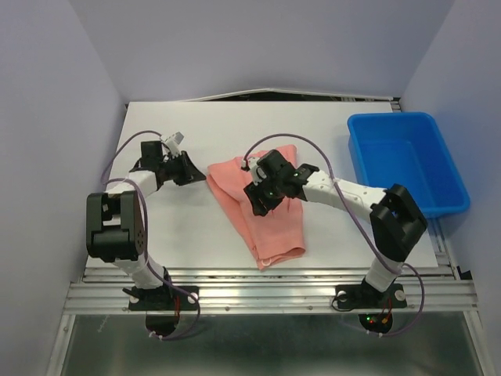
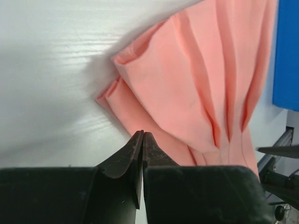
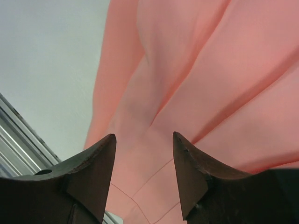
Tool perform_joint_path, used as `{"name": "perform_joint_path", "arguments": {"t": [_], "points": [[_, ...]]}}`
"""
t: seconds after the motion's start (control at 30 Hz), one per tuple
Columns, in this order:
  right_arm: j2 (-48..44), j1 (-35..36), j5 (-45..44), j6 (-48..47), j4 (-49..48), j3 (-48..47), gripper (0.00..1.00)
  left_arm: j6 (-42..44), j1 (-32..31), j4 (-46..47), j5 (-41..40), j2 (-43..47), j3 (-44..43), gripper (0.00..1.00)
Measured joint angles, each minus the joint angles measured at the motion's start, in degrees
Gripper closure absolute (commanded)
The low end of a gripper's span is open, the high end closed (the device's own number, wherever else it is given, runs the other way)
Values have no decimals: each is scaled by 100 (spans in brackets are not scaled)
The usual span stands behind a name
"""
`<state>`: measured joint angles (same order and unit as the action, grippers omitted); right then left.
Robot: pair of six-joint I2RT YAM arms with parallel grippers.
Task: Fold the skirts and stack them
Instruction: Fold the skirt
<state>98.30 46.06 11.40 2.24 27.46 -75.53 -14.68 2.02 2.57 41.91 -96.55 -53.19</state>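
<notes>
A salmon-pink pleated skirt lies folded lengthwise in the middle of the white table, its narrow end toward the near edge. My right gripper hovers over the skirt's middle. In the right wrist view it stands open, with the skirt's cloth below and nothing between the fingers. My left gripper sits just left of the skirt's far left corner. In the left wrist view its tips are together and hold nothing, and the folded edge of the skirt lies just beyond them.
A blue plastic bin stands at the right of the table; its side shows in the left wrist view. Bare white tabletop lies left of the skirt. A metal rail runs along the near edge.
</notes>
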Motion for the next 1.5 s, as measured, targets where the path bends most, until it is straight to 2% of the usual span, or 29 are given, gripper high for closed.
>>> {"name": "perform_joint_path", "arguments": {"t": [0.1, 0.3, 0.47, 0.7, 0.9, 1.03, 1.23, 1.5], "points": [[258, 0, 116, 61, 133, 398, 43, -17, -83, -79, 190, 487, 208, 86], [791, -26, -52, 192, 101, 542, 43, -155, -586, 133, 382, 525, 715, 86], [1294, -157, -131, 271, 120, -85, 43, -450, -726, 354, 533, 391, 1080, 88], [2044, -713, -109, -157, -249, -1062, 45, -632, -717, 765, 619, -72, 841, 90], [2157, -968, -35, -426, -46, -1429, 45, -907, -761, 1198, 625, -330, 581, 90], [2144, -960, 221, -192, 184, -1749, 46, -1154, -896, 1502, 588, -490, 437, 91], [2057, -763, 387, 197, 415, -1958, 50, -1572, -1427, 1906, 389, -721, 380, 91], [2138, -236, -107, 409, 787, -1950, 47, -1799, -1600, 1943, -52, -835, 365, 96]]}}
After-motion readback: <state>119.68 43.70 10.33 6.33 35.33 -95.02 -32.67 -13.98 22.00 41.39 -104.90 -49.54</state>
